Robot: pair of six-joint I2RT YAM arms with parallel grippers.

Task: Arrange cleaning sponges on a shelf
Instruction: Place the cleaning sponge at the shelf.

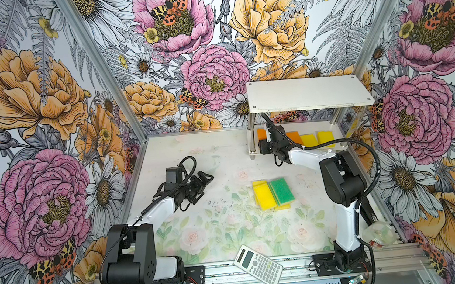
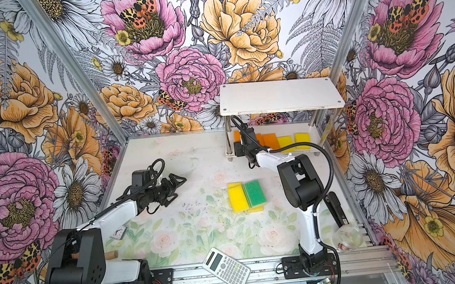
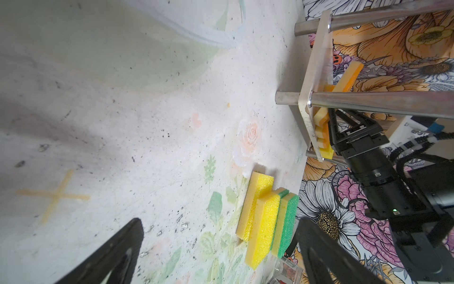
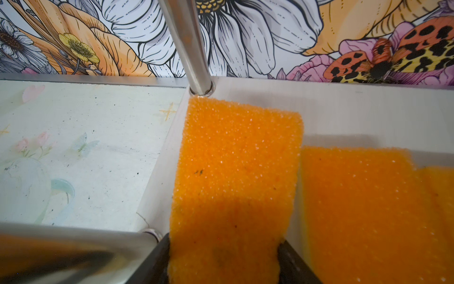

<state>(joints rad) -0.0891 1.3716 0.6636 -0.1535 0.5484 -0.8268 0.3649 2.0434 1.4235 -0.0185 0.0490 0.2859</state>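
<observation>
The right gripper [image 4: 223, 258] pinches, lightly it seems, an orange sponge [image 4: 235, 172] lying on the lower board of the shelf [image 4: 356, 110], against a metal post [image 4: 189, 49]. The foam is light and squashes easily, so take it gently by its long sides. The left gripper [image 1: 206, 186] hangs wide open and empty.

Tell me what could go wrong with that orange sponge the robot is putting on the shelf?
1. The orange sponge sits between the right gripper's fingers, near the side edge of the lower board. Backing out might drag it off.
2. The gripper is tucked under the top board. Rising too early could bump the shelf.
</observation>
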